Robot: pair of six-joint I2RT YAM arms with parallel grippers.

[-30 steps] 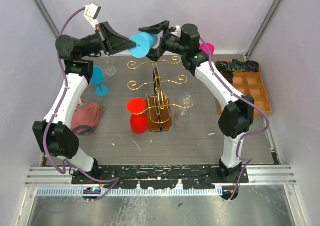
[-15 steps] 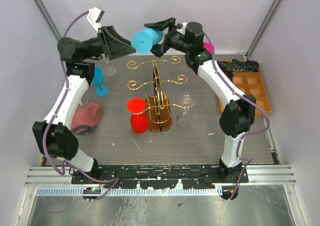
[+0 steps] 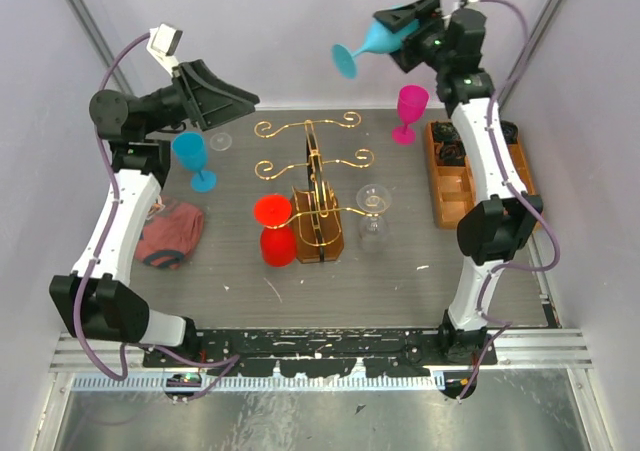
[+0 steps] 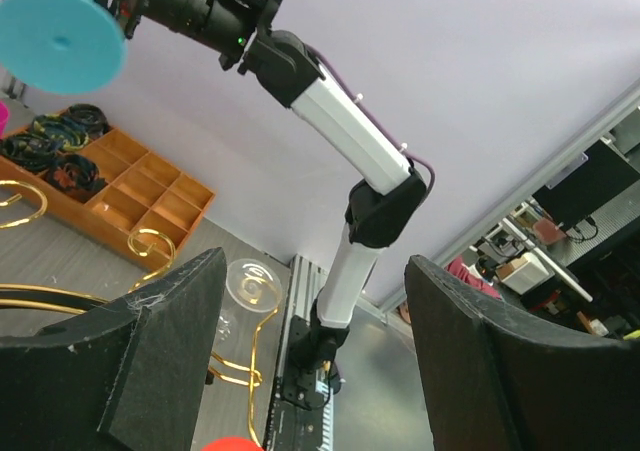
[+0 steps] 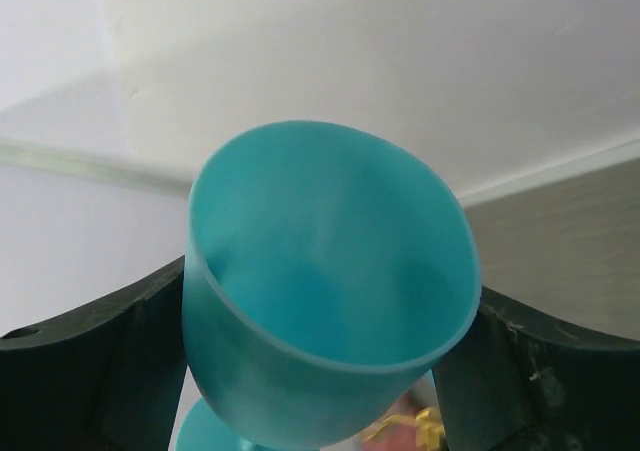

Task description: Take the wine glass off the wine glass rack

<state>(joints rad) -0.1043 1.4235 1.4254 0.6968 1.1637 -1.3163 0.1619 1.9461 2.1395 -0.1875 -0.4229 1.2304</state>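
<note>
Left pincer [image 4: 312, 361] gapes empty on my feed, high over the surface [image 3: 240, 261]. Gold wine glass rack [image 3: 315, 186] stands mid-surface; right pincer [image 3: 392, 35] clamps the teal wine glass [image 5: 325, 311] by its bowl — aloft, clear of the rack.

White shells and black joints make up the left arm [image 3: 125, 206] and right arm [image 3: 488, 151], each trailed by a purple cable [image 3: 103, 81]. The left tool [image 3: 235, 106] and right tool [image 3: 395, 36] have broad black wedge fingers.
</note>
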